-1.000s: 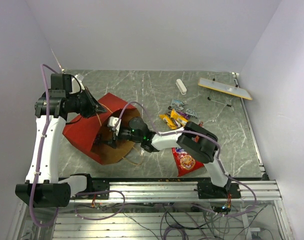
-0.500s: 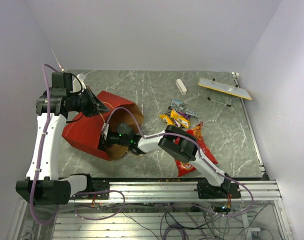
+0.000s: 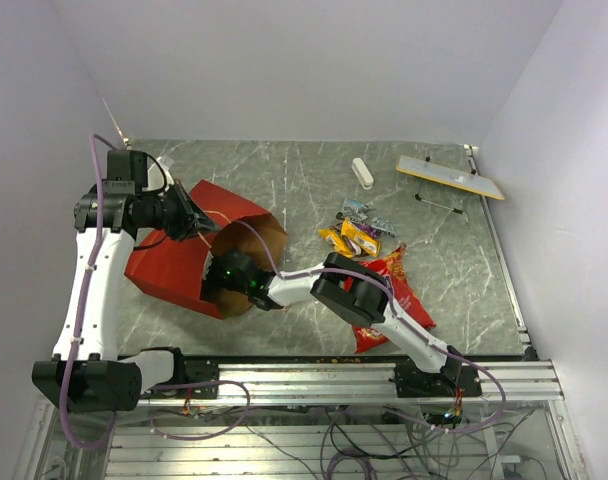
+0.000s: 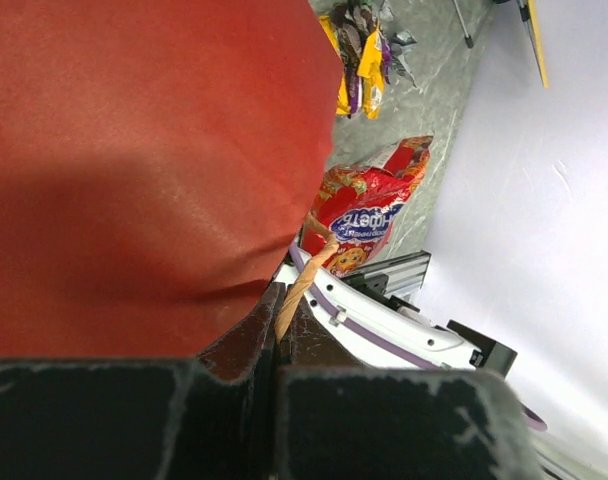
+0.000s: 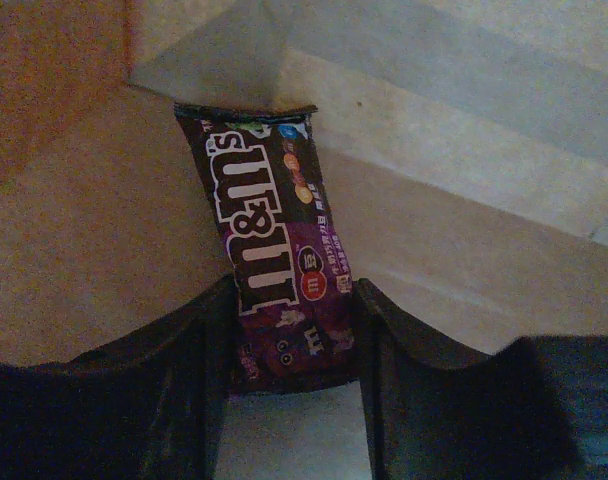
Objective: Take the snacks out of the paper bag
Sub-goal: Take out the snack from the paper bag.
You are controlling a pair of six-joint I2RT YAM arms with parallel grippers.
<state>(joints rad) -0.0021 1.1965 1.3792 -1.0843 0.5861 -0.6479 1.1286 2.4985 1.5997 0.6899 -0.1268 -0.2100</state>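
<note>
Your left claw (image 4: 282, 305) pinches the tan twisted handle (image 4: 304, 282) to keep the large red paper shopping bag (image 3: 164, 265) gaping, while your right claw (image 5: 292, 300) straddles a purple wrapped candy bar (image 5: 269, 235) inside it, though you can't tell whether it grips.

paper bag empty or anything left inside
Not empty: a purple candy pack lies on the bag's brown inside, between the right gripper's fingers.

table (image 3: 284, 170): grey-green marble look, white veins
white block (image 3: 361, 172): oblong, lying flat at 12 o'clock, near the far edge
grey strip (image 3: 450, 177): long, flat, yellow-edged, 1 o'clock, set at an angle
thin dark rod (image 3: 439, 204): just beside the strip, on its 6 o'clock side
rail (image 3: 314, 380): aluminium, 6 o'clock edge
</note>
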